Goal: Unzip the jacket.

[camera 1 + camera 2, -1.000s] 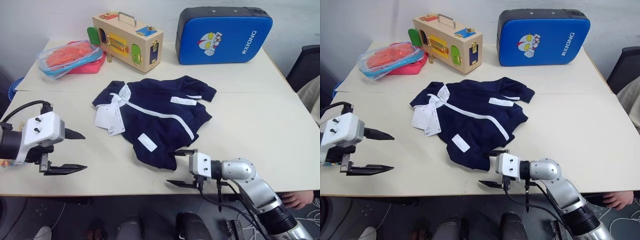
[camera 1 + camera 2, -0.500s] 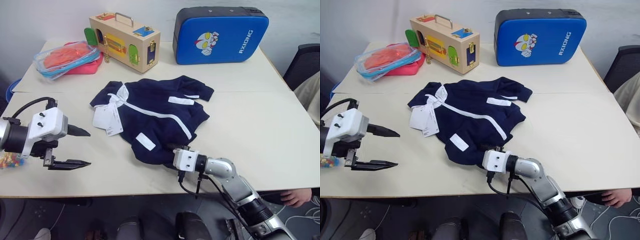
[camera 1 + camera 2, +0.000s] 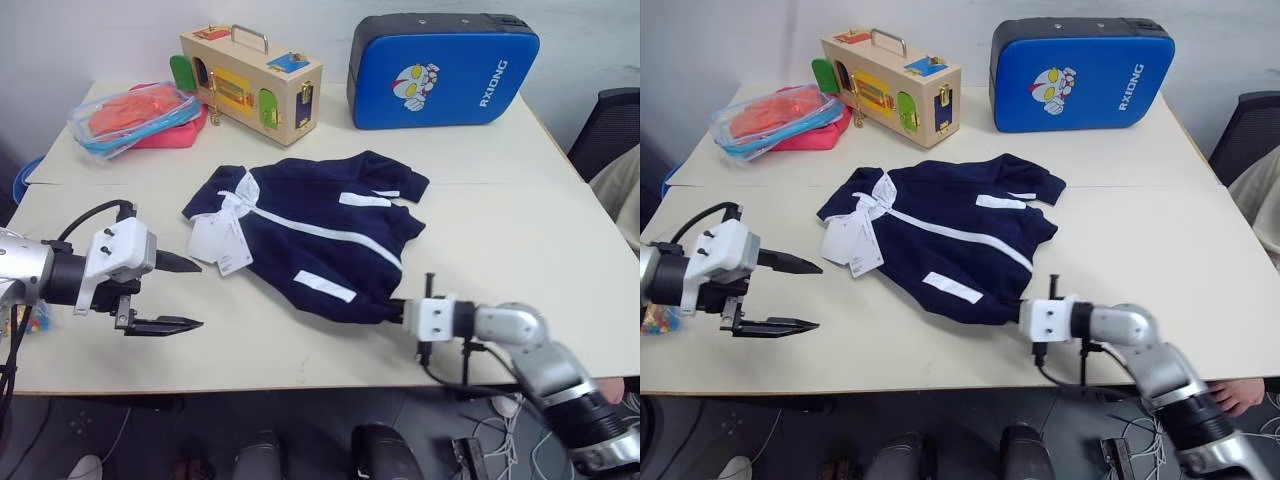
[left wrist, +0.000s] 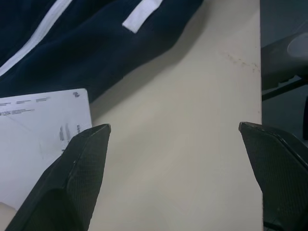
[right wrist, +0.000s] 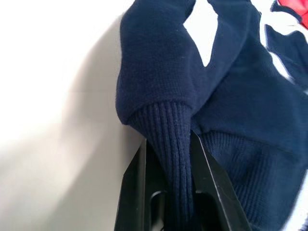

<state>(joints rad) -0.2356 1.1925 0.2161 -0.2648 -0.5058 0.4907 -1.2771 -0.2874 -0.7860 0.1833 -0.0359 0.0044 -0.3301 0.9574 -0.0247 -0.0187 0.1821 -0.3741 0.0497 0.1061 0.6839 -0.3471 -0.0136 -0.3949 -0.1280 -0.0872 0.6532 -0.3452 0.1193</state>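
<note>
Left gripper (image 3: 178, 294) hangs spread wide over bare table (image 3: 500, 240), just beside the hang tags (image 3: 220, 241). Jacket (image 3: 320, 235) lies flat mid-table; its white zipper (image 3: 325, 232) appears fully closed, so unzipping is not begun. Right gripper (image 5: 166, 192) pinches the ribbed cuff near the front edge. Open room lies either side; box (image 3: 250, 68) and case (image 3: 440, 68) stand well behind.

My R gripper (image 5: 168, 159), black fingers (image 5: 137, 192) pinched on ribbed cuff of navy knit jacket (image 5: 231, 101), over pale tabletop (image 5: 53, 120).
</note>
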